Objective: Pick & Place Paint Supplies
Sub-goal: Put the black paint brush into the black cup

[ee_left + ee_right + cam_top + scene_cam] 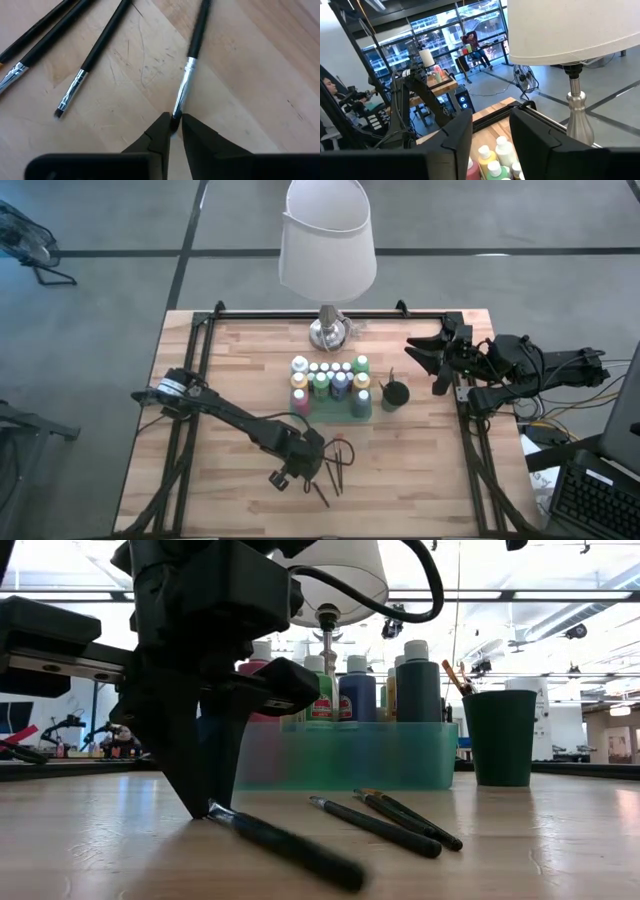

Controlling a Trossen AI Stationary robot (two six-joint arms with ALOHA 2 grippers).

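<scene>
The left gripper [318, 473] is down on the near middle of the table [420, 480], and its two fingertips are pinched on the bristle end of a paintbrush [189, 70] that lies flat on the wood, so the fingers are closing on the brush tip rather than on its handle. For this pick to be done well, the brush would best be lifted slowly and kept level, since a hold this close to one end is judged likely to let the long handle swing or slip. Three more loose brushes [343, 458] are left lying just beside it. Further right, the paint bottles [330, 377] are seen standing in a green tray [330, 412] below the lamp [327, 240], with a dark cup [395, 395] holding a brush just beside the tray. At the far right edge the right gripper [428, 358] is held above the table, fingers apart and nothing between them. The pinch itself is shown by the left wrist view and the low view; from above it is hidden under the arm. The low view [285, 845] alone shows that the brush is not yet off the tabletop. The right wrist view confirms the empty gap between the right fingers.
</scene>
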